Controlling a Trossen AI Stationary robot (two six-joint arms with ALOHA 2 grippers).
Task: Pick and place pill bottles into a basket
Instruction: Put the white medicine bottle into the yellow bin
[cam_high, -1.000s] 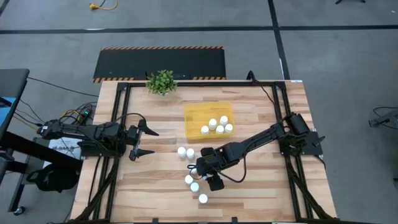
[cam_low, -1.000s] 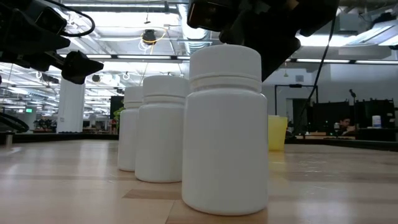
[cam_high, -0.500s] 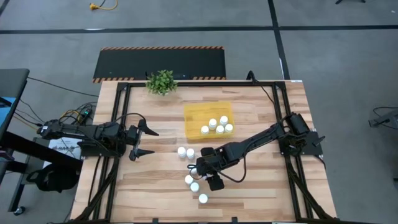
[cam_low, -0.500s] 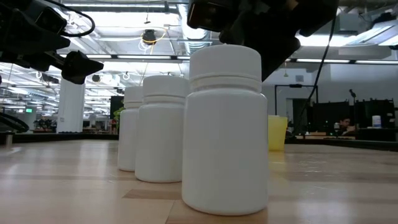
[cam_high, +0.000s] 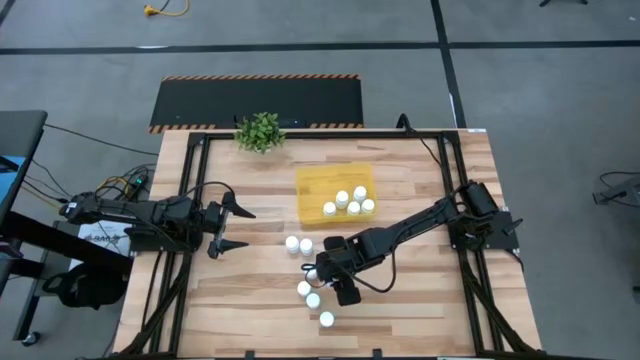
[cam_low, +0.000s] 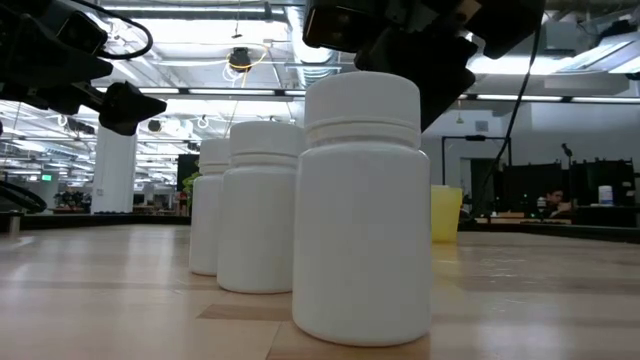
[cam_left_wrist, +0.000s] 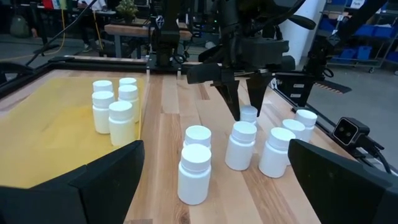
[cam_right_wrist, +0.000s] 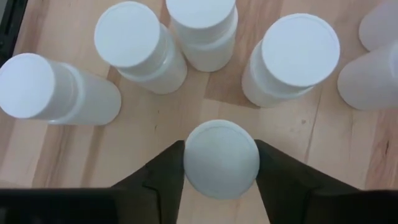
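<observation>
Five pill bottles (cam_high: 347, 202) stood in the basket (cam_high: 318, 190), six on open table; right gripper (cam_right_wrist: 221, 158) pinched one bottle (cam_right_wrist: 221, 158), left gripper (cam_high: 232, 227) spread.

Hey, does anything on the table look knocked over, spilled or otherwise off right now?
Nothing stands out. The loose pill bottles stand upright on the table, and those in the yellow tray are upright too. The right gripper straddles one upright bottle.

Twelve pill bottles (cam_high: 342, 198), one basket (cam_high: 318, 186), one plant (cam_high: 260, 131)
</observation>
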